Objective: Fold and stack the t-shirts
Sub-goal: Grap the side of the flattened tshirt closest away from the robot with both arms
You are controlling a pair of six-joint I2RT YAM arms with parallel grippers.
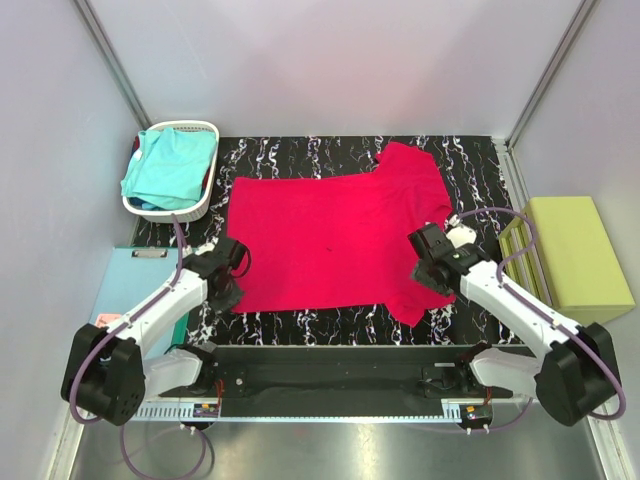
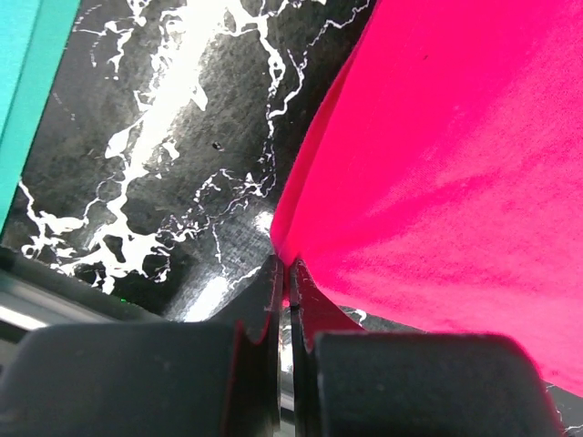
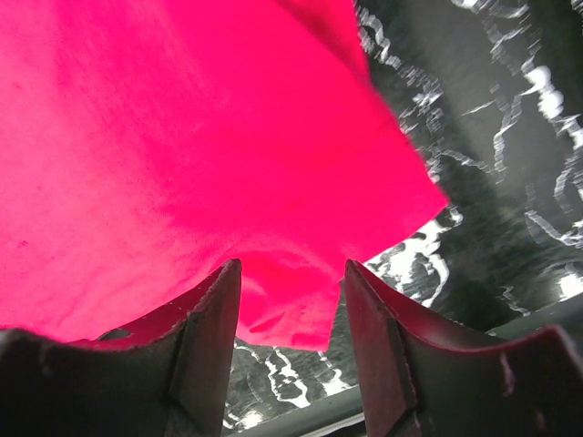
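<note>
Top external view: we see a black, white-veined surface (image 1: 300, 155) with both arms reaching onto it from the near edge.
Far left: a flat light-blue mat (image 1: 125, 275) lies beside the surface, partly under the left arm.
Basket: a white slotted basket (image 1: 208, 130) stands at the far-left corner of the surface.
Turquoise t-shirt (image 1: 170, 168): it sits bunched in the basket, its cloth heaped up to the rim, well apart from both tools.
Left tool (image 1: 226, 290): it sits at the near-left corner of the red cloth. In the left wrist view we see the tool (image 2: 284, 264) pressed together, with the shirt's edge running down into the seam between the tips, so we read it as pinching that corner.
Crimson-red t-shirt (image 1: 330, 240): it lies spread flat across the middle of the surface, straight hem to the left and both sleeves to the right, one far and one near.
Right tool (image 1: 432, 272): it is still above the near-right sleeve. In the right wrist view the tool (image 3: 291, 269) stands spread, its fingers (image 3: 214, 319) above red cloth that lies on the table, and we see no squeeze on it.
Far right: a yellow-green block (image 1: 580, 250) rests off the surface's right edge, apart from the shirt.
</note>
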